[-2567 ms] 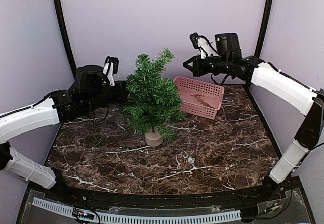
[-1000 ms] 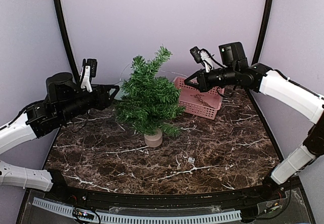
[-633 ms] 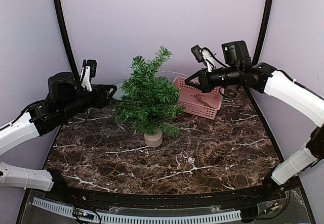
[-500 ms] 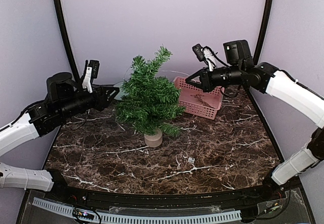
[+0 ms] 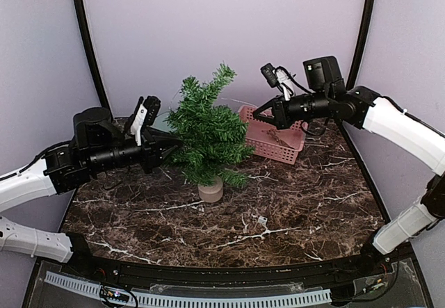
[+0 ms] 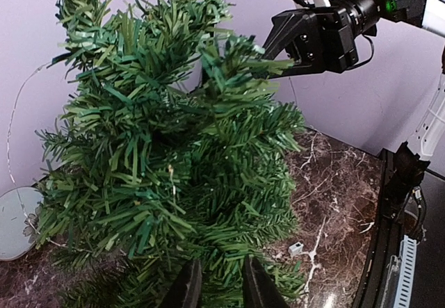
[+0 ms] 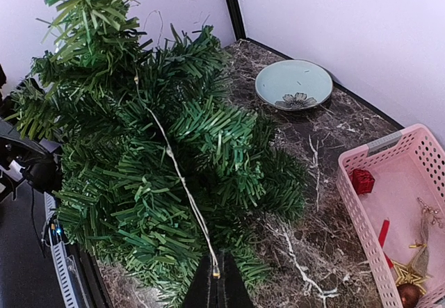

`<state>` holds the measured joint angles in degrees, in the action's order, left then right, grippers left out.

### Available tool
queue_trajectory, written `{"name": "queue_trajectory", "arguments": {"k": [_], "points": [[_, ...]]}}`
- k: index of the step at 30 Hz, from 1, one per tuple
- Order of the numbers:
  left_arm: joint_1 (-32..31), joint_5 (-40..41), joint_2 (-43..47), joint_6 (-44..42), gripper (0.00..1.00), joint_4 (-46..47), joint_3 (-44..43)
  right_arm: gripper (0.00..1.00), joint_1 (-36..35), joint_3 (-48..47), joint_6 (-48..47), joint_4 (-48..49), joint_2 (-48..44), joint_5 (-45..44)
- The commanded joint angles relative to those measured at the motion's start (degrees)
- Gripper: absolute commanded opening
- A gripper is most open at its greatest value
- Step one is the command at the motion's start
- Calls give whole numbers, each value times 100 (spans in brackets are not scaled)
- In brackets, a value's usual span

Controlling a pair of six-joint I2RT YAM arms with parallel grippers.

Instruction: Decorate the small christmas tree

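The small christmas tree [image 5: 207, 131] stands upright on its tan base [image 5: 211, 190] mid-table. It fills the left wrist view [image 6: 167, 148] and the right wrist view [image 7: 139, 155]. My right gripper [image 5: 256, 116] hovers at the tree's upper right. It is shut [image 7: 217, 284] on the end of a thin light-string wire [image 7: 182, 176] that runs across the branches toward the top. My left gripper [image 5: 172, 146] is at the tree's left side. Its jaws [image 6: 217, 288] are open with nothing held, right against the lower needles.
A pink basket [image 5: 295, 128] sits right of the tree and holds a red gift box [image 7: 361, 181], a gold star and a brown ball [image 7: 410, 294]. A pale plate [image 7: 293, 84] lies behind the tree on the left. A small white piece [image 5: 263, 220] lies in front of the tree.
My left arm has moved toward the front of the table, bringing its gripper up against the tree's left side. My right gripper has shifted and still holds the wire.
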<state>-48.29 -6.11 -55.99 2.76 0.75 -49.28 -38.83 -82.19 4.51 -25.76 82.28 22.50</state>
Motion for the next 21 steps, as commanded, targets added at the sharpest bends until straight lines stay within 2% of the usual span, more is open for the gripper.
{"name": "queue_trajectory", "arguments": {"k": [1,13,16,21], "points": [[-21,76,-131,-237,21,352,-155,0,-80,-139,-73,64,51,44],[-21,415,-248,-241,18,489,-284,0,-155,-157,-125,19,49,105],[-15,422,-281,-241,12,496,-288,0,-177,-152,-126,11,13,105],[-19,388,-311,-358,10,570,-263,0,-202,-181,-126,-21,-19,97]]}}
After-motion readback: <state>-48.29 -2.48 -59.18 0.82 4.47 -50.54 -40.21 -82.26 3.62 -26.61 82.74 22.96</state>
